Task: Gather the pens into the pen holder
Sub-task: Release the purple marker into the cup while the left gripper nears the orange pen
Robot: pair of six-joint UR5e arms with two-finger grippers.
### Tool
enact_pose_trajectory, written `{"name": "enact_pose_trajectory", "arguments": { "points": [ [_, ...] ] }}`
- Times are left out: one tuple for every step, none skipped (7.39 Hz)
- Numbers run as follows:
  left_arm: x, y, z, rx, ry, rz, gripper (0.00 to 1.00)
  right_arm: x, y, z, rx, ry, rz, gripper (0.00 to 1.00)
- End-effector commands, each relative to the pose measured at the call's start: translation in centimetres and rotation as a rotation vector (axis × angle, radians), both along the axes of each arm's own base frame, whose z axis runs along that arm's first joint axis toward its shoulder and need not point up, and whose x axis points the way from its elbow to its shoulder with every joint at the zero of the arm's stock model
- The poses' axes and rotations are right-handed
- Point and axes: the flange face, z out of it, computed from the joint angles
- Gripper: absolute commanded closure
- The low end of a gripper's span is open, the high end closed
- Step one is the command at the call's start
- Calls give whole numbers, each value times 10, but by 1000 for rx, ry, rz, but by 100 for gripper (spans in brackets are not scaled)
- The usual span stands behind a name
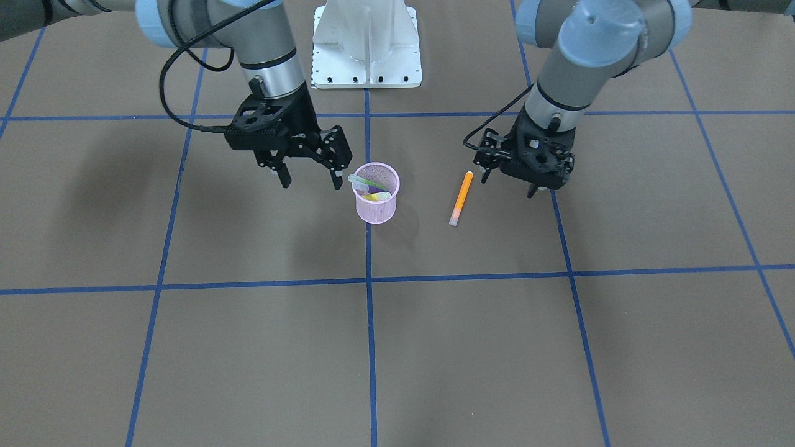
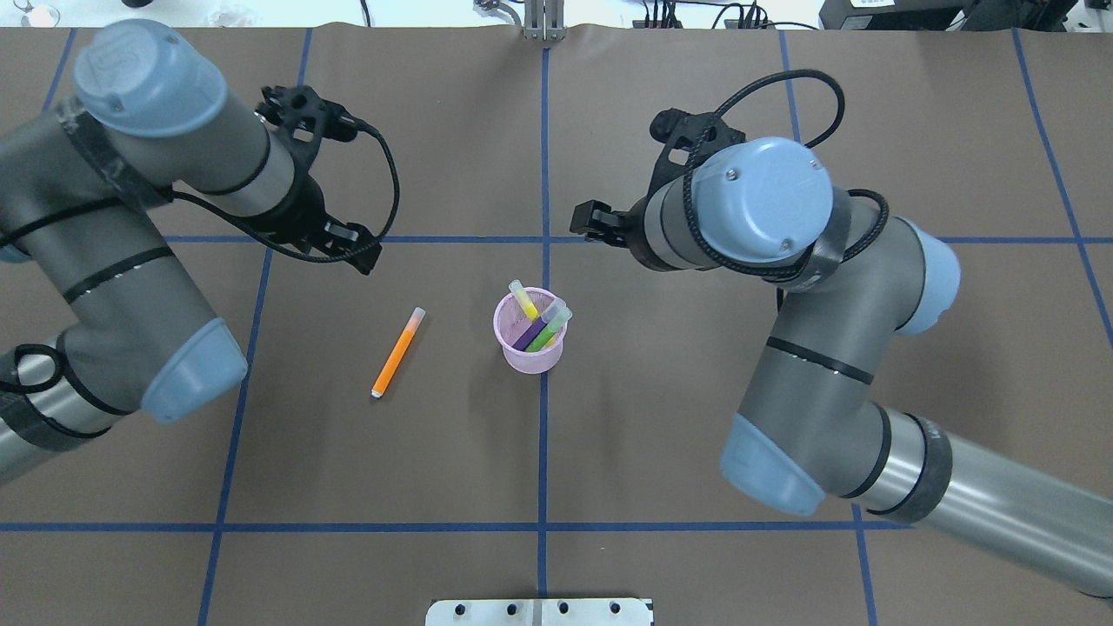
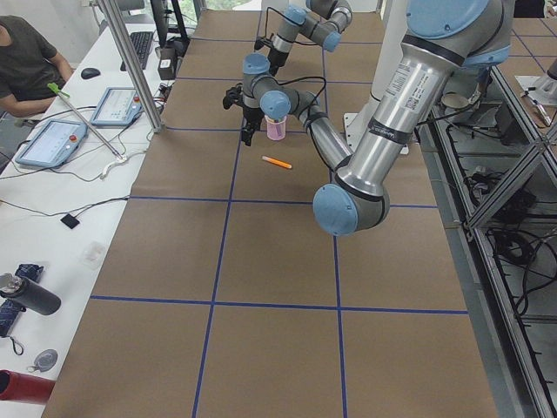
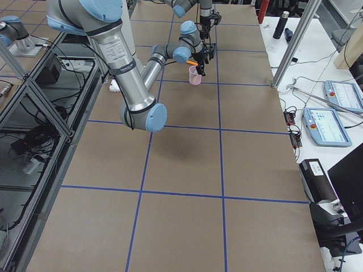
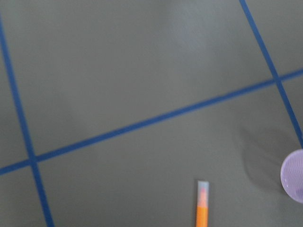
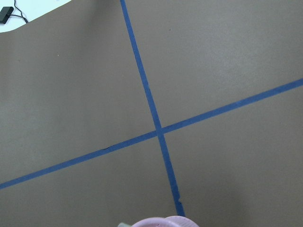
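Note:
The pink mesh pen holder (image 1: 376, 200) (image 2: 529, 341) stands upright near the table's middle. A yellow, a purple and a green pen (image 2: 546, 330) lean inside it with their pale caps up. An orange pen (image 1: 461, 198) (image 2: 397, 351) lies flat on the table beside the holder, on my left arm's side. My left gripper (image 1: 507, 185) hovers open just beyond that pen's pale end, holding nothing. My right gripper (image 1: 310, 184) hangs open and empty close beside the holder's rim. In the left wrist view, the orange pen (image 5: 202, 208) is at the bottom edge and the holder (image 5: 296, 176) at the right edge.
Blue tape lines (image 1: 367, 279) divide the brown table into squares. The white robot base (image 1: 366, 43) sits at the table's robot side. A person (image 3: 26, 61) sits at a side desk with tablets (image 3: 52, 144) beyond the table's far edge.

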Motion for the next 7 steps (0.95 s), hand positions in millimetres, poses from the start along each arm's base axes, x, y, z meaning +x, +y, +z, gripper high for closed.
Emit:
{"name": "enact_pose_trajectory", "arguments": {
  "points": [
    [54,10,35,23,-86,156,28,48,-28,48,10,62,-107,0],
    [63,3,52,45,-112,211,27,57,-34,69,23,103,-122,0],
    [84,-12,51,45,-125,241,26,64,-39,76,33,119,-144,0],
    [98,-21,46,7,-138,255,27,68,-46,80,25,119,-153,0],
    [96,-23,47,-19,-143,262,27,74,-51,85,26,125,-160,0],
    [96,-22,48,-34,-152,265,27,83,-53,98,18,135,-178,0],
    [98,-20,46,-52,-168,270,27,91,-55,103,17,132,-197,0]
  ]
}}
